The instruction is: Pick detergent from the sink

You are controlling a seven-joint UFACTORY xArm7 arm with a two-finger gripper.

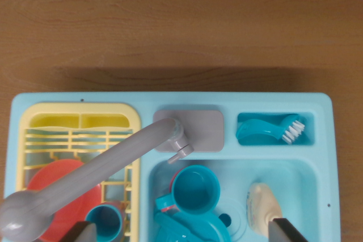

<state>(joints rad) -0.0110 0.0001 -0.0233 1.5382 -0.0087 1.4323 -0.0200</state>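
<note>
Resting on brown wooden table [181,21]: toy sink [326,140].

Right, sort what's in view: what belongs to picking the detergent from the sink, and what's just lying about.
Job: cream detergent bottle, sink basin, gripper with only its finger tips showing at the bottom edge.

Lying about: blue cup, blue brush, grey faucet, yellow rack, red plate.
</note>
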